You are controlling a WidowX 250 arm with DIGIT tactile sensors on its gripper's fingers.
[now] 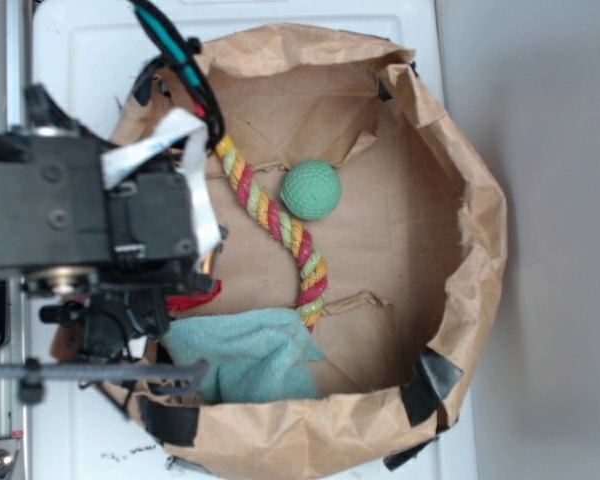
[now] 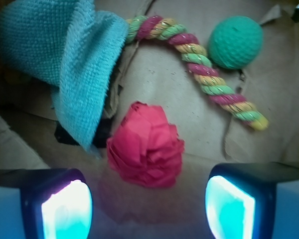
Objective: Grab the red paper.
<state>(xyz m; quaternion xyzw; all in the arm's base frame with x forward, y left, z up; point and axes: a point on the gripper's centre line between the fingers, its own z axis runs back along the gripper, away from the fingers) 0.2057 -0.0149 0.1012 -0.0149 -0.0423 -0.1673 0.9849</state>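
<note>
The gripper (image 2: 148, 201) is spread wide and holds nothing; its two fingers (image 2: 65, 206) stand apart at the near edge of the wrist view, with the red paper (image 2: 146, 146) just beyond the gap between them and not touching either. Risk one: the teal cloth (image 2: 65, 55) hangs close at the paper's left, its lower corner just beside the wad, so a descent drifting left would likely catch cloth along with or instead of paper. Risk two: the wad looks thin and crumpled, so a shallow close could pinch only a fold and tear or drop it. Risk three: the paper lies slightly far of the fingers, so closing without advancing would probably miss. Container: one brown paper bag (image 1: 460, 200), rim rolled down, patched with black tape. Inside it are the red paper, mostly hidden under the arm in the exterior view, the cloth, the rope toy (image 2: 204, 74) and the green ball (image 2: 235, 42), ball touching rope, both well clear of the paper.
</note>
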